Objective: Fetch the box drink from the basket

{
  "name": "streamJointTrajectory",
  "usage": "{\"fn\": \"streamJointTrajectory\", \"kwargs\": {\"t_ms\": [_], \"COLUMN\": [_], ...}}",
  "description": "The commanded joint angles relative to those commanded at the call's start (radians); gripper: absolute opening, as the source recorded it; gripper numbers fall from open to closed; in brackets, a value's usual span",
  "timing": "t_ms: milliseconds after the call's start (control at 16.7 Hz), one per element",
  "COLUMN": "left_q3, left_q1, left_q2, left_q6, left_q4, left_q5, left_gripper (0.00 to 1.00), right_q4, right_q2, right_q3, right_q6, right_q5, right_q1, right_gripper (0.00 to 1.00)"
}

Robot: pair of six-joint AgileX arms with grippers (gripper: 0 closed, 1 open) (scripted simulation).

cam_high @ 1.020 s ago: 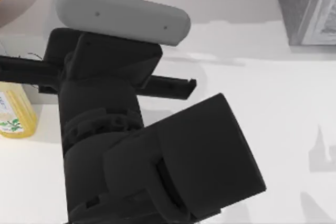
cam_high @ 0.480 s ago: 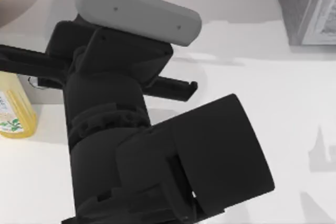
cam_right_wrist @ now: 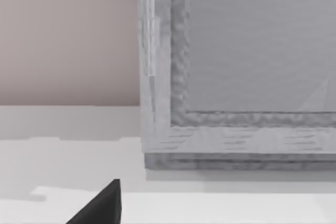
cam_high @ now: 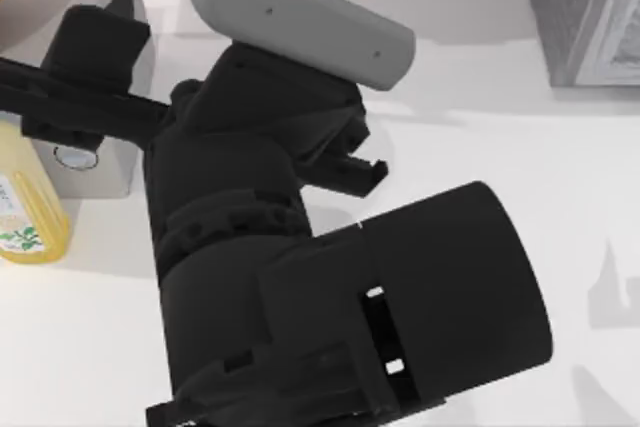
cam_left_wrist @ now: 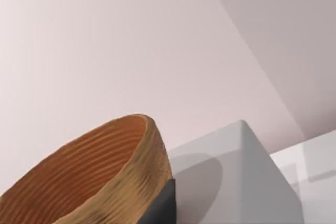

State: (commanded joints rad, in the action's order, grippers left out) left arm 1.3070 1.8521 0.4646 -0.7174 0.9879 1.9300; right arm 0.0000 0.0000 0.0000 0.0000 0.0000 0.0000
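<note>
Drink [cam_high: 28, 209]: not in view.
Left hand: near basket; grip unclear.
Next: reach into basket for drink.

Left arm [cam_high: 300, 277] over table's [cam_high: 520, 207] left and middle part in top view. Yellow bottle [cam_high: 25, 209] on table at far left edge, beside arm. Grey block [cam_high: 85, 162] just right of yellow bottle, partly under arm. Speckled box [cam_high: 585, 12] at table's far right corner. In left wrist view, basket [cam_left_wrist: 89, 174] on grey block. Right wrist view: speckled box on table, close ahead.
</note>
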Motion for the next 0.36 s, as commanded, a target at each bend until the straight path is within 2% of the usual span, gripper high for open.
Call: {"fn": "streamJointTrajectory", "kwargs": {"t_ms": [360], "left_q3": [0.0], "left_q1": [0.0], "left_q2": [0.0], "left_q6": [0.0], "left_q4": [0.0], "left_q5": [0.0], "left_gripper": [1.0], "right_q4": [0.0], "right_q2": [0.0], "right_q3": [0.0], "right_q6": [0.0], "right_q5": [0.0], "right_q1": [0.0], "right_gripper": [1.0]}}
